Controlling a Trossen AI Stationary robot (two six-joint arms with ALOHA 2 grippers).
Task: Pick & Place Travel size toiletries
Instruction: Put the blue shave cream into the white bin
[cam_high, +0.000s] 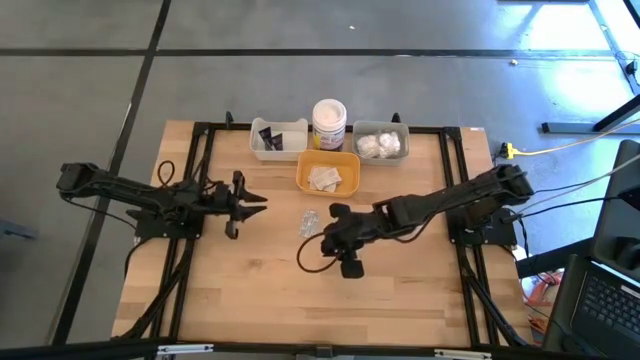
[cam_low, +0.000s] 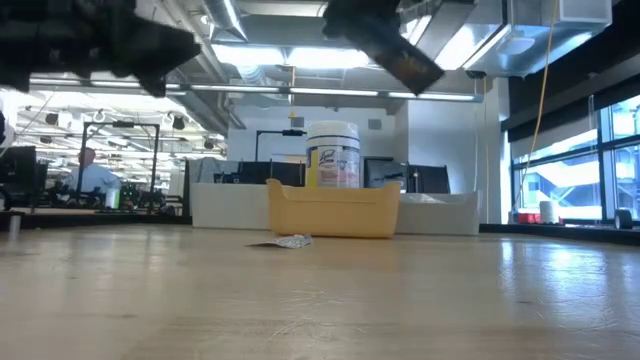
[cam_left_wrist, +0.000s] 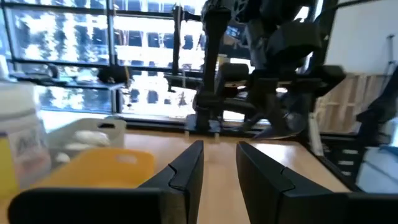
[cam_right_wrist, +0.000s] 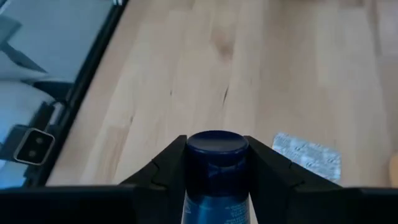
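Dark-blue tube (cam_right_wrist: 216, 180), clamped between right gripper (cam_right_wrist: 214, 163) fingers above the table (cam_high: 240, 290), shows only in right wrist view. High view hides it but shows a sachet (cam_high: 309, 223) nearby. Left gripper (cam_high: 255, 203) hovers w/ fingers apart, empty.

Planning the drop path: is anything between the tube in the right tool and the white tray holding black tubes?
Nothing visible blocks it. The right tool holds the dark tube above bare table; the white tray lies open.
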